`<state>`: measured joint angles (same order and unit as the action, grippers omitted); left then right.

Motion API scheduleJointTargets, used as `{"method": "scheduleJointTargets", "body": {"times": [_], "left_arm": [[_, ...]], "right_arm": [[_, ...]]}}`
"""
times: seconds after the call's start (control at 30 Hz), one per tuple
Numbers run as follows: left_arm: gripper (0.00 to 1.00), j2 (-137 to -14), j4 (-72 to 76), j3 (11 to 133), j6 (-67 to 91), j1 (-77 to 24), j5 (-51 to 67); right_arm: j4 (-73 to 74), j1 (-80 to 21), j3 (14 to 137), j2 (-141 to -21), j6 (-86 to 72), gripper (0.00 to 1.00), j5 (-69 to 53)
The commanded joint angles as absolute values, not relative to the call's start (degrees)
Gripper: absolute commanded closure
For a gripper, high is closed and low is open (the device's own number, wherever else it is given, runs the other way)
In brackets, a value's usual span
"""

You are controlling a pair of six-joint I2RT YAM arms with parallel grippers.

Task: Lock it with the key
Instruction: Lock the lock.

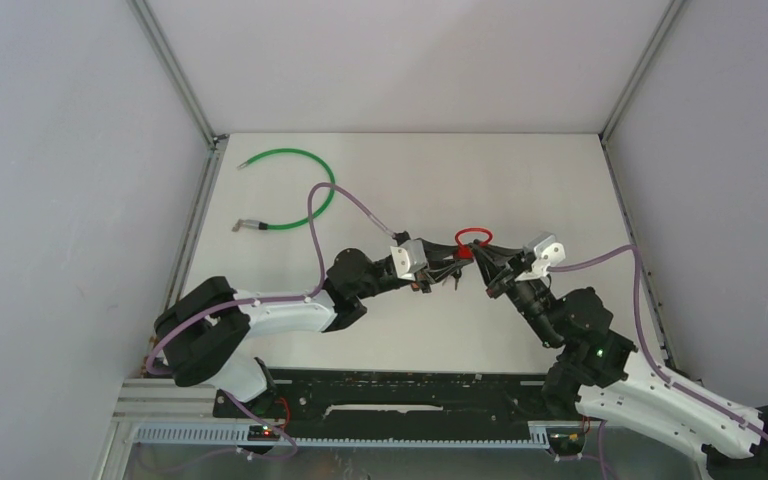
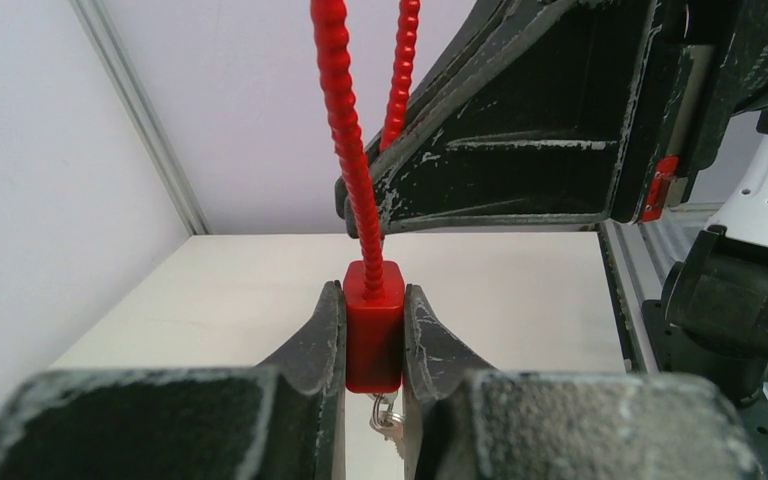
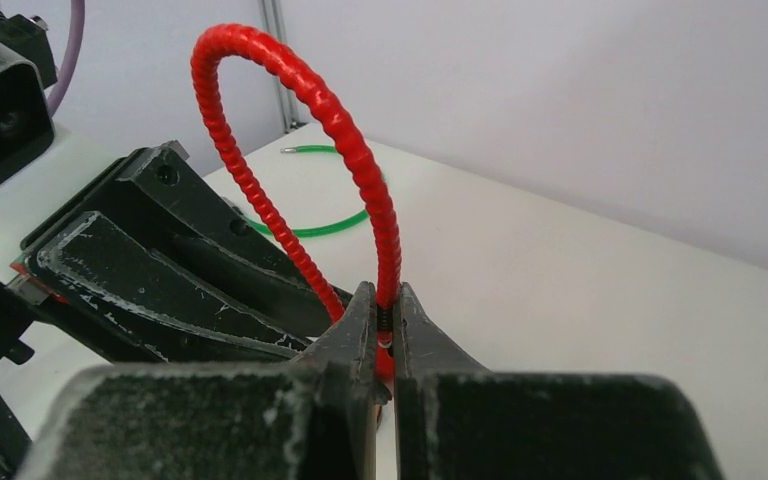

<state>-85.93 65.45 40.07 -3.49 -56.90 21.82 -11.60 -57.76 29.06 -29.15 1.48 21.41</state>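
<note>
**A:** Top view: left gripper (image 1: 447, 266) and right gripper (image 1: 487, 265) meet nose to nose, the red padlock (image 1: 466, 253) between them, its cable shackle (image 1: 472, 236) looping away from the arms. It's too small here to read either grip.

**B:** The left wrist view clears that up. The left jaws are narrowly parted and clamped flat on the padlock's body. A key ring (image 2: 385, 414) peeks out underneath, mostly hidden, and I can't make out the key itself.

**A:** Right wrist view: the jaws are almost touching, pinching the shackle's end just above the body. The body is nearly all hidden behind them.

**B:** The green cable (image 3: 322, 228) lies on the table beyond, partly blocked by the left gripper.
</note>
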Motion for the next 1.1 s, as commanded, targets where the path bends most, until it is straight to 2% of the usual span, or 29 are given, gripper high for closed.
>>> {"method": "scheduleJointTargets", "body": {"times": [0.0, 0.33, 0.67, 1.07], "left_arm": [[1.00, -84.8, 68.6, 41.1, -4.2, -57.7, 23.3], [1.00, -84.8, 68.9, 41.0, -4.3, -57.6, 22.8], [1.00, -84.7, 69.1, 40.7, -4.1, -57.7, 22.1], [1.00, -84.7, 69.2, 40.8, -4.1, -57.7, 22.4]], "right_arm": [[-11.6, -57.3, 28.5, -31.2, 0.5, 1.00, 20.5], [-9.8, -56.7, 28.1, -30.9, 0.8, 1.00, 21.4], [-8.0, -56.9, 26.7, -28.6, 0.3, 1.00, 15.2], [-8.0, -56.6, 23.1, -25.6, -2.1, 1.00, 21.5]]}}
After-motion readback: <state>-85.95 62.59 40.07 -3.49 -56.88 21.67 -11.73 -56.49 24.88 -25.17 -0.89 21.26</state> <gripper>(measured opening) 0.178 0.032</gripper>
